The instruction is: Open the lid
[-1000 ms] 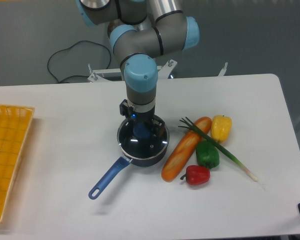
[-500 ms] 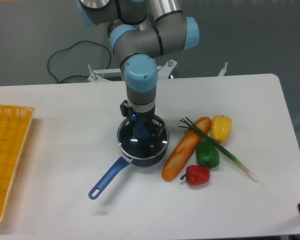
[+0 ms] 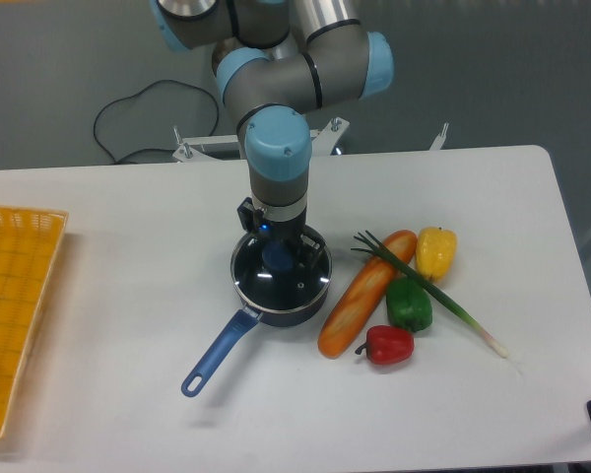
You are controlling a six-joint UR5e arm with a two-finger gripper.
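A small dark-blue saucepan (image 3: 297,313) stands mid-table, its long blue handle (image 3: 217,351) pointing to the front left. The round glass lid (image 3: 272,287) with a dark rim lies on the pan. Its blue centre knob (image 3: 276,258) sits between my fingers. My gripper (image 3: 278,255) comes straight down from above and is closing around that knob. The wrist hides the back part of the lid.
Right of the pan lie a baguette (image 3: 366,293), a green onion (image 3: 443,296), and yellow (image 3: 435,251), green (image 3: 409,304) and red (image 3: 387,344) peppers. A yellow basket (image 3: 10,305) sits at the left edge. A black cable (image 3: 128,108) loops behind the table.
The tip of the saucepan's handle has shifted a little to the right and toward the front. The gripper is closing around the knob.
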